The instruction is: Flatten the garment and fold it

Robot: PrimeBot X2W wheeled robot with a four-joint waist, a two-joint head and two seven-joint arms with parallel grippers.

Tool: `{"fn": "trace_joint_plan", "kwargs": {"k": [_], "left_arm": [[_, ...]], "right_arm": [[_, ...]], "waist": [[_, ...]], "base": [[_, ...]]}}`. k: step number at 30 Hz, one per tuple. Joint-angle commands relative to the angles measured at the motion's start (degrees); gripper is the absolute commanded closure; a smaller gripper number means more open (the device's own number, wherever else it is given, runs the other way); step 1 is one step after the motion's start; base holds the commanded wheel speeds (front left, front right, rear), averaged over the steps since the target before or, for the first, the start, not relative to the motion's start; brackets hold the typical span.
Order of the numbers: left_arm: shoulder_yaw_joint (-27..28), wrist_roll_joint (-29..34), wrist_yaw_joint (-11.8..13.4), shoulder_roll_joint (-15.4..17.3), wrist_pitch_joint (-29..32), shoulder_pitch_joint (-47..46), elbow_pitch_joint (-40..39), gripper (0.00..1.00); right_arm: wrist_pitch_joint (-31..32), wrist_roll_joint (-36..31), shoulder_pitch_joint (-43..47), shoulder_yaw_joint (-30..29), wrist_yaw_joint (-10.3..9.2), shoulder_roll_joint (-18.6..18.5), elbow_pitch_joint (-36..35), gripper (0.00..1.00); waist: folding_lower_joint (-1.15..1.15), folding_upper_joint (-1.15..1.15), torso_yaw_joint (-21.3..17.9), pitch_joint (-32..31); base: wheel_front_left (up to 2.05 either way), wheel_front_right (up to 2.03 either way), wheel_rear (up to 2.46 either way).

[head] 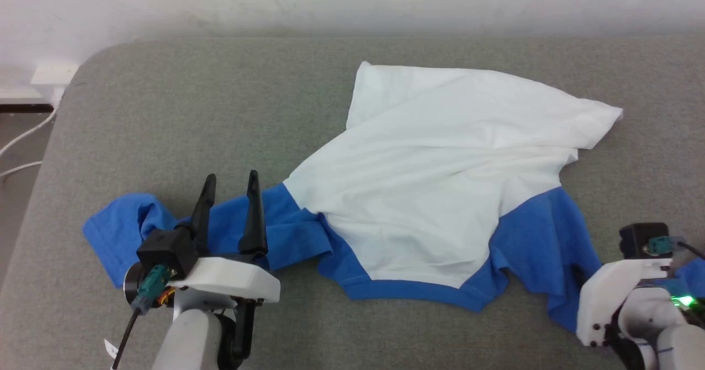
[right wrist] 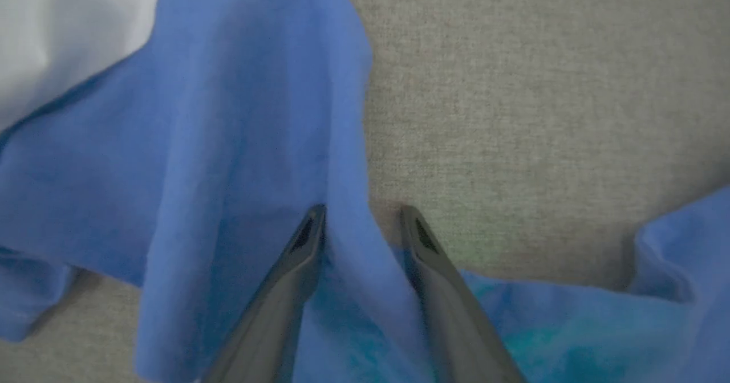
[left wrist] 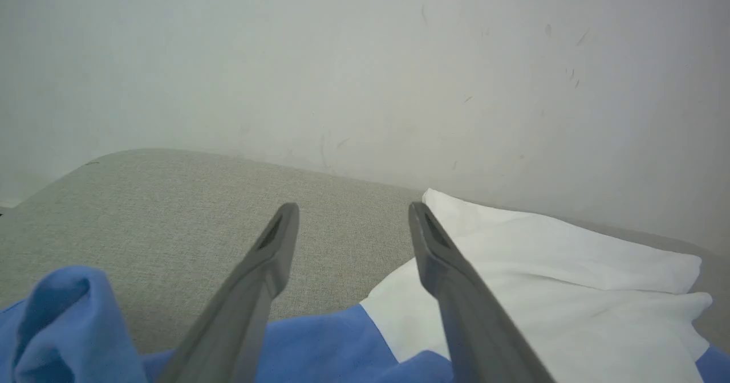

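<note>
Head view: at lower left, the left gripper [head: 231, 176] is hovering over a bunched blue sleeve, fingers spread wide and holding nothing. The garment [head: 418, 194] is lying rumpled across the middle and right of the grey cushion [head: 193, 111], its white body reaching toward the upper right. In the right wrist view, the right gripper [right wrist: 362, 209] is straddling a raised blue fold, fingers apart, not pinching it.

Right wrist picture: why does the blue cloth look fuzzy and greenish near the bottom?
Right wrist view: the shirt sits very near the lens, so it blurs; the greenish tint low down may come from the green light glowing at the lower right of the head view. Left wrist view: sharper, evenly lit.
</note>
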Motion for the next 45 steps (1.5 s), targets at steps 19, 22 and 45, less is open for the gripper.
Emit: {"fn": "trace_joint_plan", "kwargs": {"k": [19,22,45], "left_arm": [[0.83,1.4,-1.55,-0.54,-0.27,-2.15,1.5,0.0],[0.52,1.43,-1.84,-0.56,-0.27,-2.35,1.86,0.0],[-16.54,5.55,-9.07,6.94,23.27,2.82,2.11,0.0]], "right_arm": [[-12.23,-8.86,-18.41,-6.05,-0.09,-16.15,12.21,1.0],[-13.7,-7.24,-19.68,-5.16,-0.09,-15.06,14.33,0.0],[-21.42,5.83,5.53,0.68,-0.09,0.33,-12.19,0.0]], "waist": [[0.0,0.0,4.04,4.52],[0.0,0.0,4.41,4.33],[0.0,0.0,2.0,-2.28]], "base": [[0.0,0.0,0.0],[0.0,0.0,0.0],[0.0,0.0,0.0]]}}
